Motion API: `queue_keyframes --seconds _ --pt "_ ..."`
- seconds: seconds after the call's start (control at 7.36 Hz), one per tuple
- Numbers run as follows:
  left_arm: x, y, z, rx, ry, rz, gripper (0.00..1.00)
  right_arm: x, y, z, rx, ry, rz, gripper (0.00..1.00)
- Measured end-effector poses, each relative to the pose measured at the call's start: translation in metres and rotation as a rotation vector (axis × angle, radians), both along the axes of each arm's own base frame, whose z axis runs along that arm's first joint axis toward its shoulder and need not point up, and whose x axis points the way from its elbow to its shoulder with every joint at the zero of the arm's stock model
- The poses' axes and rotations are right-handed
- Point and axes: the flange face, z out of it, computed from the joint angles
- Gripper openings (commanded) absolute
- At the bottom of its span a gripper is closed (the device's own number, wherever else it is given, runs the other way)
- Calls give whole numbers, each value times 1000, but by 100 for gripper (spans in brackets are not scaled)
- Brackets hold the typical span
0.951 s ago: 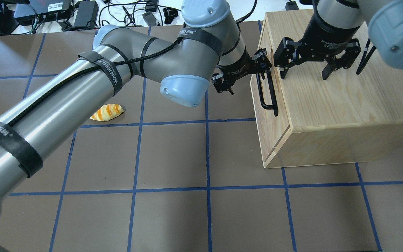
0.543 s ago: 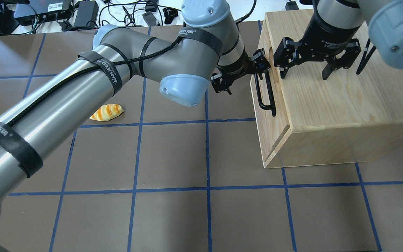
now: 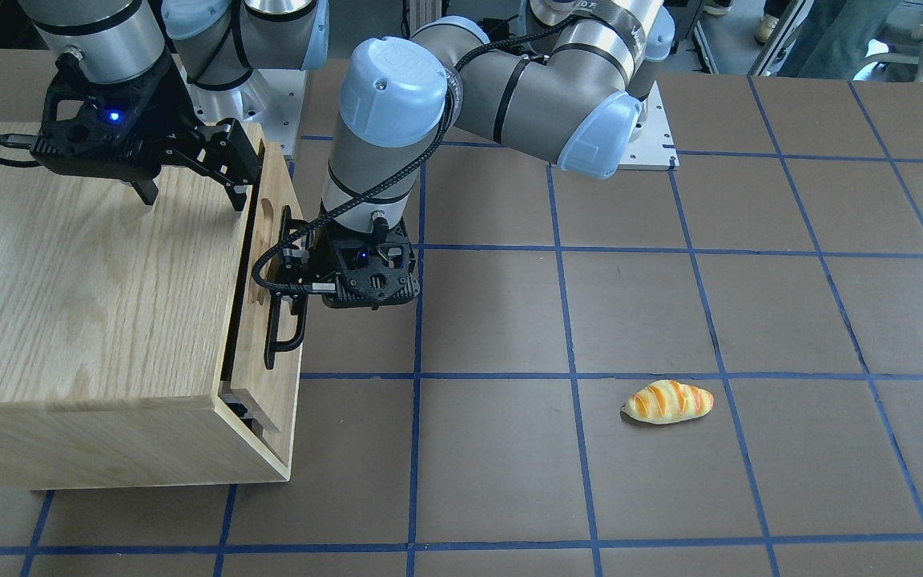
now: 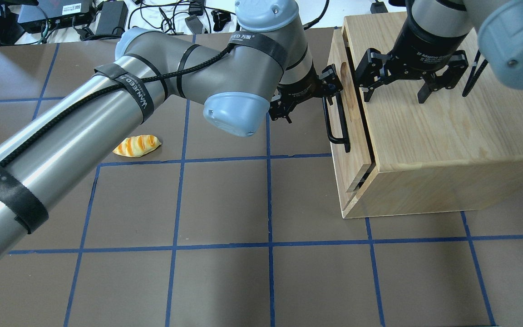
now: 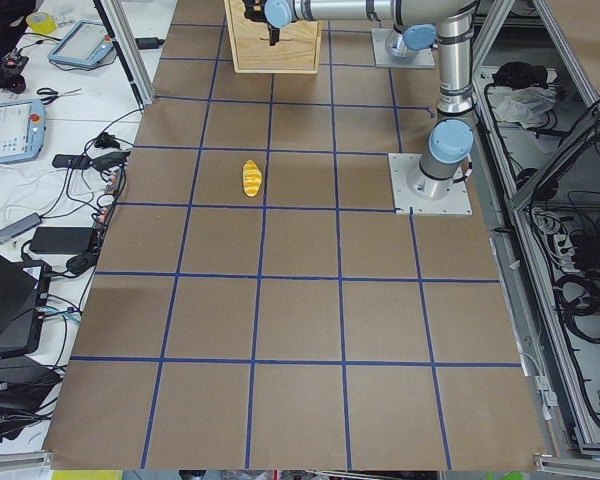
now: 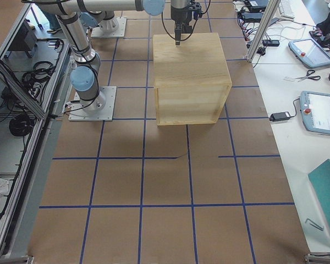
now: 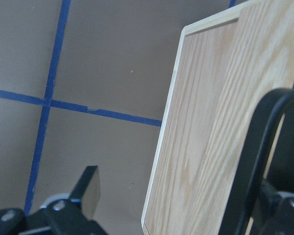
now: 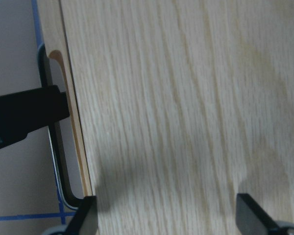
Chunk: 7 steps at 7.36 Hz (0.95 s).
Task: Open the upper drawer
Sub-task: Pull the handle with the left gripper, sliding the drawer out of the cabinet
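The upper drawer (image 4: 350, 150) is a light oak panel with a black bar handle (image 4: 335, 121) and an oval slot (image 3: 266, 215). It stands pulled a little out of the wooden cabinet (image 4: 447, 131), with a dark gap behind its front. My left gripper (image 4: 309, 96) is open, with one finger hooked behind the handle and the other out over the table; in the left wrist view the handle (image 7: 257, 161) runs past the right finger. My right gripper (image 4: 396, 94) is open, with both fingertips on the cabinet top (image 8: 176, 122) near the drawer edge.
A toy bread roll (image 4: 136, 146) lies on the brown mat left of the cabinet, but right of it in the front view (image 3: 668, 401). Blue tape lines grid the mat. Cables and power bricks (image 4: 107, 18) lie beyond the far edge.
The drawer front has slid out to the left, opening a gap at the cabinet. My left gripper moved left with the handle. The right gripper has stayed in place.
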Motion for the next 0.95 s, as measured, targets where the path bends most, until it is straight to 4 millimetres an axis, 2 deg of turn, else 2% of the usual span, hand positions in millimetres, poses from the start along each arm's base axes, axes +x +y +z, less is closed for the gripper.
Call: queue_keyframes --seconds 0.54,0.95 --pt "10 -3 5 6 -24 -7 100 0 0 0 -1 0 0 100" --pt "32 -11 3 40 -55 -14 100 0 0 0 0 0 0 100"
